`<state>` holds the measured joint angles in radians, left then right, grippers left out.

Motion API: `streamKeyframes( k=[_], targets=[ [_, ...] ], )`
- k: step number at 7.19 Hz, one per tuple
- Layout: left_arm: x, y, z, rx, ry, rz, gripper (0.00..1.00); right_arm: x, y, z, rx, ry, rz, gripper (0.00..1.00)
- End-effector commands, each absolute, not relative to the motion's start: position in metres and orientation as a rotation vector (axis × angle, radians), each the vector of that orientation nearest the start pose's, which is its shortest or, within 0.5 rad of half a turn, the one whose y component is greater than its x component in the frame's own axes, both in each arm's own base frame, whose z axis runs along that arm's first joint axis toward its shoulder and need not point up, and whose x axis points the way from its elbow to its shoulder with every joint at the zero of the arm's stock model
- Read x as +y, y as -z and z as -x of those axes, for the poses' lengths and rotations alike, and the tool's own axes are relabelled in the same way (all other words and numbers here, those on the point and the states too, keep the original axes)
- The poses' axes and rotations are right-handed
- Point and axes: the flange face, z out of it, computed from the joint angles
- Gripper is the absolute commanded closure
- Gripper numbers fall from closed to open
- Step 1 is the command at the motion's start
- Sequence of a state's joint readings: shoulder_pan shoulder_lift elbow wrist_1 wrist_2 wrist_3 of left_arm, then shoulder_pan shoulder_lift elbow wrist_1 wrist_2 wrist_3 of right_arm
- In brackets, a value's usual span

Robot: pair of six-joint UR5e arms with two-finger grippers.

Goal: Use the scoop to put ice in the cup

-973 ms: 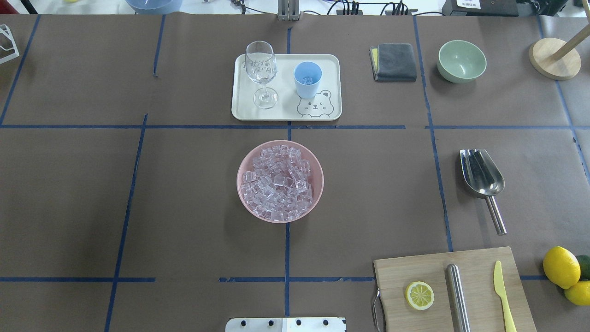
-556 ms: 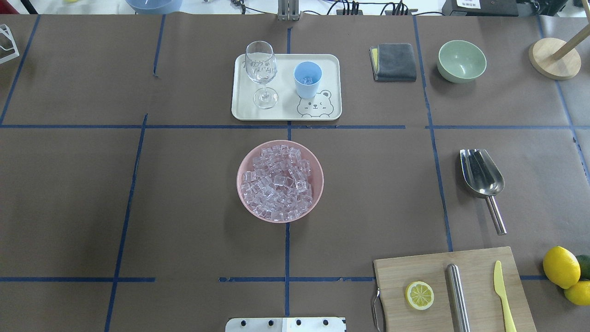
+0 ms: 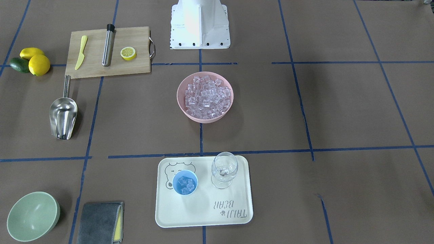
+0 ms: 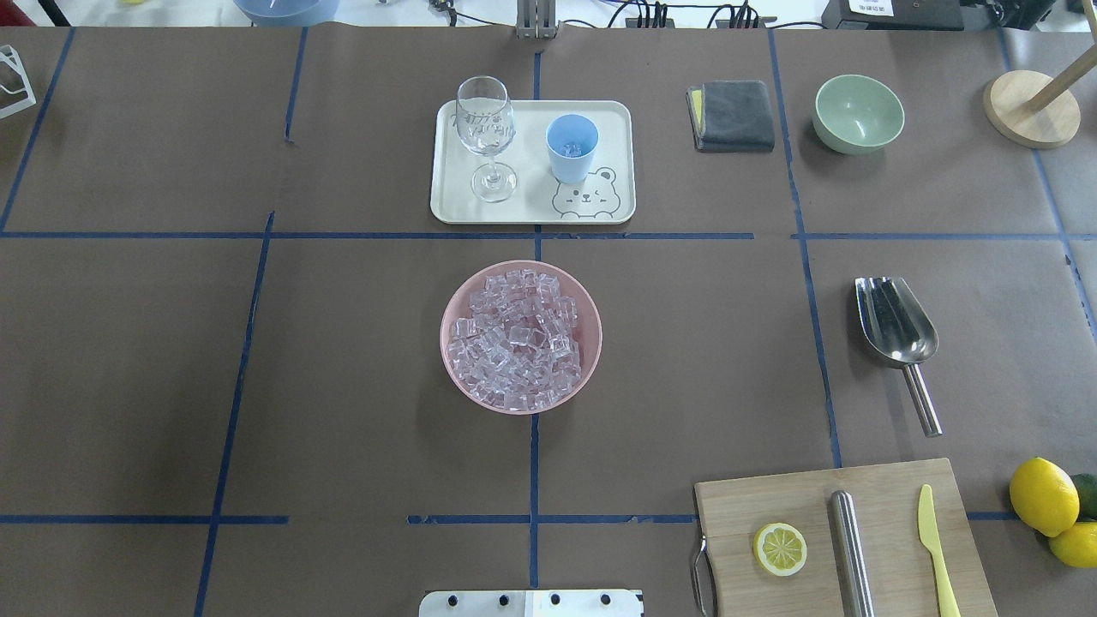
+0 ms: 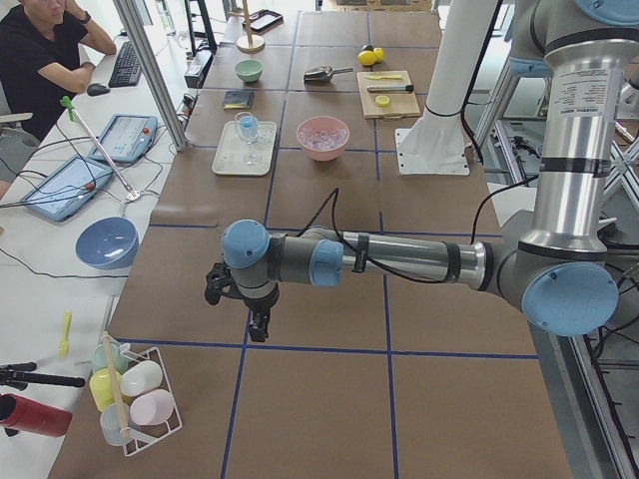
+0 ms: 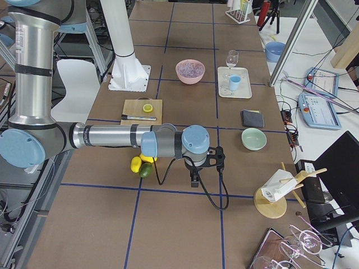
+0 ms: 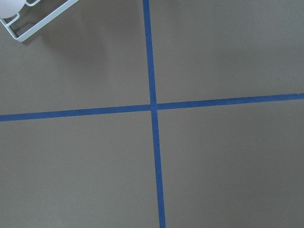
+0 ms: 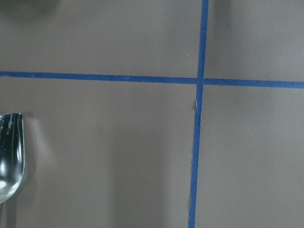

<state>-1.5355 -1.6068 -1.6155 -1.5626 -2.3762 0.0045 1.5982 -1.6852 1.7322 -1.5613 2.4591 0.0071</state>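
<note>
A heap of clear ice [image 4: 520, 338] fills a pink bowl [image 4: 454, 368] at the table's middle. The light-blue cup [image 4: 572, 147] stands on a white tray [image 4: 531, 206] beyond it, with a few cubes inside [image 3: 185, 184]. The steel scoop [image 4: 897, 330] lies flat on the table to the right, handle toward the robot; its bowl edge shows in the right wrist view [image 8: 9, 156]. My left gripper [image 5: 258, 327] hangs over bare table far to the left. My right gripper [image 6: 194, 180] hangs far to the right. Whether either is open or shut I cannot tell.
A wine glass [image 4: 486, 128] stands on the tray beside the cup. A cutting board [image 4: 883, 506] with a lemon half, steel cylinder and yellow knife lies front right, whole lemons [image 4: 1043, 497] beside it. A green bowl [image 4: 858, 113] and a grey cloth [image 4: 733, 114] sit back right.
</note>
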Motion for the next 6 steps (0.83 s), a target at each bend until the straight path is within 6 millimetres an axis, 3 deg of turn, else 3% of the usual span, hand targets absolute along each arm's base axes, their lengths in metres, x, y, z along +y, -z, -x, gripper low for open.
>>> streamKeyframes(
  k=[1, 6],
  targets=[
    [-0.5138, -0.6144, 0.0434, 0.806, -0.070, -0.063, 0.00, -0.4408, -0.6366, -0.0806, -0.873, -0.034, -0.056, 0.00],
    [-0.5159, -0.6113, 0.0433, 0.806, -0.072, -0.069, 0.00, -0.4443, -0.6357, -0.0890, -0.853, -0.049, -0.066, 0.00]
  ],
)
